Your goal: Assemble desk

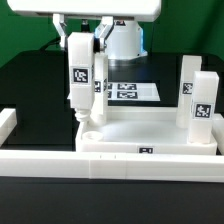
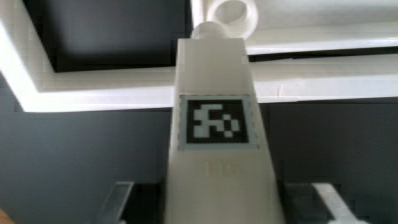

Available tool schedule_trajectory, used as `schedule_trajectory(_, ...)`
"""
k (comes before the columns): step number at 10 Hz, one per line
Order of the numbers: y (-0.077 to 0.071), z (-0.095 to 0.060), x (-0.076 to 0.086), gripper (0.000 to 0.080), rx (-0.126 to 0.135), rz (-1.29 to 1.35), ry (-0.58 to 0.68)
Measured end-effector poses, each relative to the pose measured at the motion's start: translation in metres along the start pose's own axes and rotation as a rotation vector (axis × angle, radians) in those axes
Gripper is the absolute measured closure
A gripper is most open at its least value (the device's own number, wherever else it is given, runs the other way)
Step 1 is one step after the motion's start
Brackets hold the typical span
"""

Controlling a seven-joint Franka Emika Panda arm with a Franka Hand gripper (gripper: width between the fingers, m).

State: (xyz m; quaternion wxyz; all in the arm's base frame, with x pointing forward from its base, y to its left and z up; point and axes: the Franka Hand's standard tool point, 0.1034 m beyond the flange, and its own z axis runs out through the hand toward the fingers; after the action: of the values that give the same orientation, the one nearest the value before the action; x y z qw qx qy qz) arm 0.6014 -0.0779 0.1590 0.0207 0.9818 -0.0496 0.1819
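Observation:
The white rimmed tabletop (image 1: 150, 130) lies upside down in the middle. Two white legs (image 1: 188, 95) (image 1: 204, 108) stand upright at its corners on the exterior view's right. My gripper (image 1: 83, 42) is shut on a third white leg (image 1: 81, 78) near its top and holds it upright. The leg's lower end hangs above the round corner socket (image 1: 89, 126) on the exterior view's left. In the wrist view the leg (image 2: 217, 80) runs down the middle with its tag facing the camera. One dark finger (image 2: 128, 202) flanks it on each side. The tabletop rim (image 2: 98, 88) lies below.
The long low white barrier wall (image 1: 110, 160) runs along the front and up the exterior view's left side (image 1: 8, 125). The marker board (image 1: 126, 91) lies flat behind the tabletop, by the arm's base. The table surface is black.

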Motion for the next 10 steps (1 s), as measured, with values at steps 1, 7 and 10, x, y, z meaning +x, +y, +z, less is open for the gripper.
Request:
schedule_trajectory(1,-0.004,-0.001,0.002,0.0509,0.003,0.005,0.003)
schedule_trajectory(7,0.006,0.002,-0.002,0.0509,0.010,-0.012,-0.006)
schedule_trajectory(10,-0.005,0.012,-0.001,0.0509,0.016,-0.036,-0.016)
